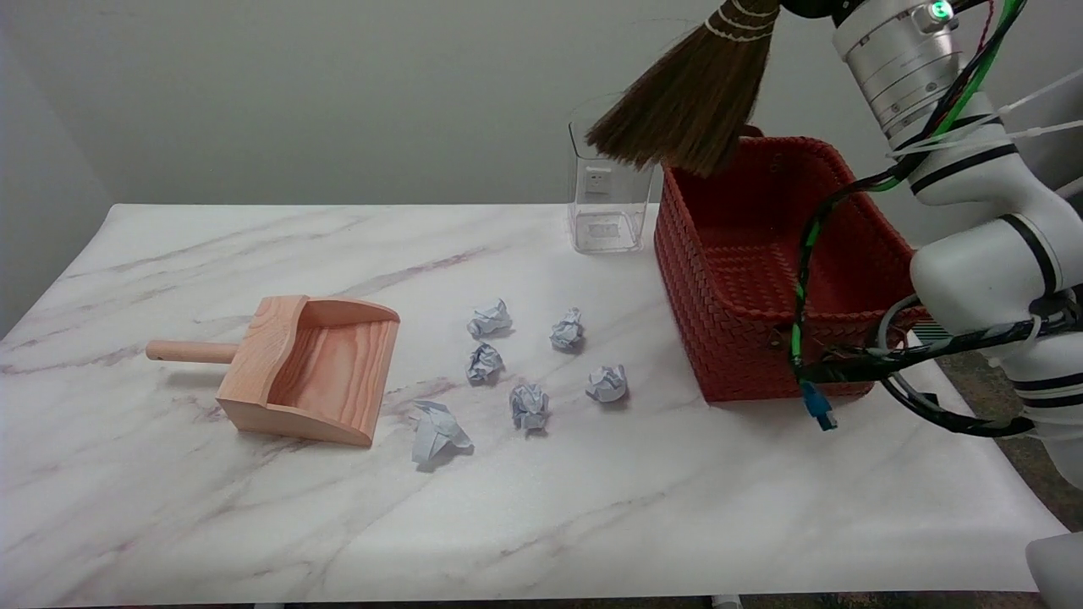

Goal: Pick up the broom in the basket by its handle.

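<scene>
Broom (689, 106): lifted clear above our basket (761, 355).
Hand: grips the broom.
Risk: bristles could tip the jar (605, 199).

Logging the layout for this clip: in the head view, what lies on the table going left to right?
Wooden dustpan → cluster of crumpled paper balls → clear plastic container → red woven basket. The broom hangs in the air above the container and basket.
</scene>
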Action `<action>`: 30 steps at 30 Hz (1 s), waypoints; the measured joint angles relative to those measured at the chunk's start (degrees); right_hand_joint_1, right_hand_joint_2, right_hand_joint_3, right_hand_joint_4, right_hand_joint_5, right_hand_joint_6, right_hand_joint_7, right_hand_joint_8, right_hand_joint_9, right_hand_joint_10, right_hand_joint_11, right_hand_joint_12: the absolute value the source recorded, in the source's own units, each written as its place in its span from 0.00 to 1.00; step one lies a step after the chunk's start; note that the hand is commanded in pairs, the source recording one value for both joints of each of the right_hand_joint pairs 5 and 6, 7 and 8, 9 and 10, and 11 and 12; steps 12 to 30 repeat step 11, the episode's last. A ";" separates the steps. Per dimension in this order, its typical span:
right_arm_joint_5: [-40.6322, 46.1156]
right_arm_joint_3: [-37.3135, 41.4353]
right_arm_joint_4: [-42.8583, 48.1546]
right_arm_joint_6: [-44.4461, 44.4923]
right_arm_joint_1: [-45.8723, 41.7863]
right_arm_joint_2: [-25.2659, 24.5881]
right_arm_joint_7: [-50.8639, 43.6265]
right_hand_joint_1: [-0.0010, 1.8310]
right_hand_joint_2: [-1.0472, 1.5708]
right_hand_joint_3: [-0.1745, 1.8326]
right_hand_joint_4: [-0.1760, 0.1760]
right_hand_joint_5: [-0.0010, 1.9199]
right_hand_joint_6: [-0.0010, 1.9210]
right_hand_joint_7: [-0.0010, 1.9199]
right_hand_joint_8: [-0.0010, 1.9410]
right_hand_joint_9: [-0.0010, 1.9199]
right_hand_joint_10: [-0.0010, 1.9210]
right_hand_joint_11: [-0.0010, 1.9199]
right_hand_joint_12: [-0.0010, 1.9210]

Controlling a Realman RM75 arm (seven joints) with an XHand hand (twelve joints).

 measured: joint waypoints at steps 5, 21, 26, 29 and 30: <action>3.87 -1.34 0.05 3.22 -0.54 -0.02 -0.01 0.42 0.87 0.42 0.50 1.00 1.00 1.00 0.99 1.00 1.00 0.92 0.92; 8.52 -2.91 -0.09 6.48 -1.56 -0.04 -0.21 0.42 0.87 0.43 0.50 1.00 1.00 1.00 0.99 1.00 1.00 0.91 0.91; 8.52 -2.91 -0.09 6.48 -1.56 -0.04 -0.21 0.42 0.87 0.43 0.50 1.00 1.00 1.00 0.99 1.00 1.00 0.91 0.91; 8.52 -2.91 -0.09 6.48 -1.56 -0.04 -0.21 0.42 0.87 0.43 0.50 1.00 1.00 1.00 0.99 1.00 1.00 0.91 0.91; 8.52 -2.91 -0.09 6.48 -1.56 -0.04 -0.21 0.42 0.87 0.43 0.50 1.00 1.00 1.00 0.99 1.00 1.00 0.91 0.91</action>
